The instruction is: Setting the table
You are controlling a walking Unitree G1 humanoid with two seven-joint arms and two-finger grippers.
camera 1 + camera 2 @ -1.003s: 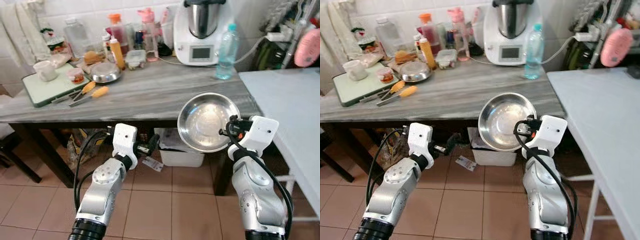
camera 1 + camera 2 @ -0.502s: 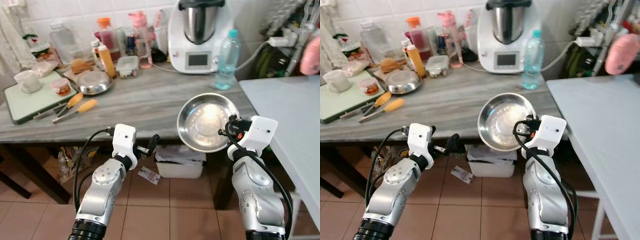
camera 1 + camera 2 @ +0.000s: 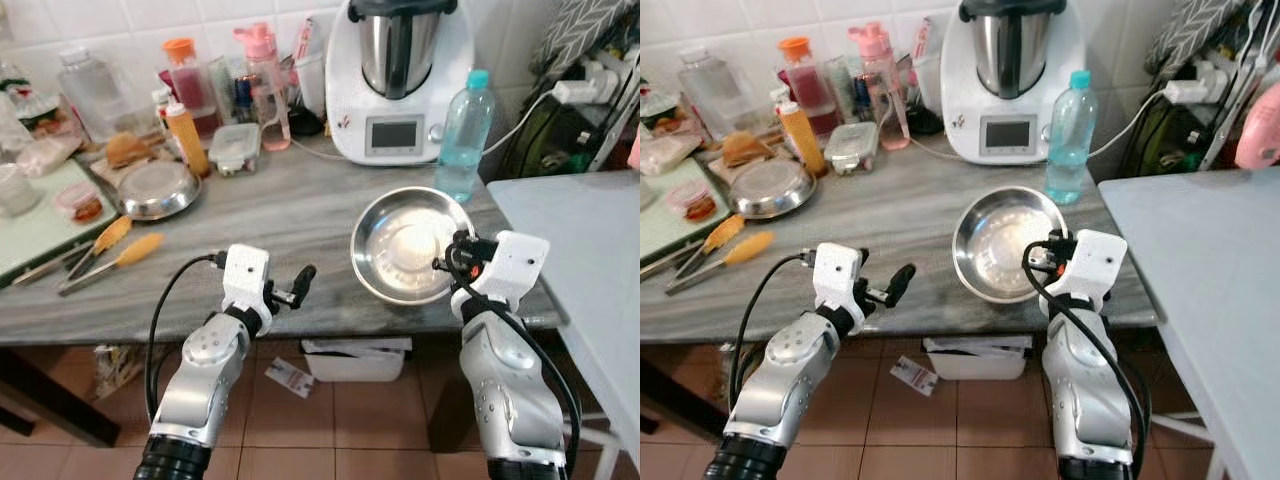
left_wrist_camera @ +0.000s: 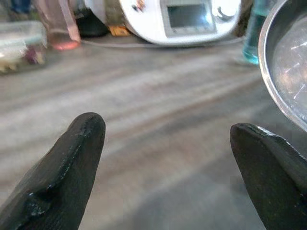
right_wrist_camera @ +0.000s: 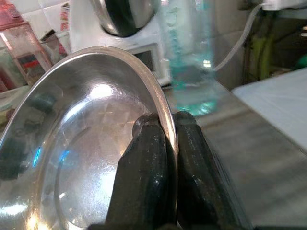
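A shiny steel bowl (image 3: 405,245) hangs tilted over the right end of the grey marble counter (image 3: 290,215), its hollow facing me. My right gripper (image 3: 447,264) is shut on the bowl's rim (image 5: 165,125), one finger inside and one outside. My left gripper (image 3: 300,283) is open and holds nothing, hovering at the counter's front edge, left of the bowl; its fingertips (image 4: 72,167) stand wide apart over the bare stone. A second steel bowl (image 3: 156,190) rests on the counter at the back left.
A white kitchen machine (image 3: 400,80) and a blue water bottle (image 3: 463,135) stand behind the held bowl. Bottles, jars and a plastic box (image 3: 237,148) crowd the back left. Orange-handled tools (image 3: 100,258) lie at the left. A pale table (image 3: 590,260) adjoins on the right.
The camera has come closer to the counter and looks more down on it. Both grippers now hang over the counter's front part instead of in front of its edge. The right gripper's hold on the bowl is unchanged.
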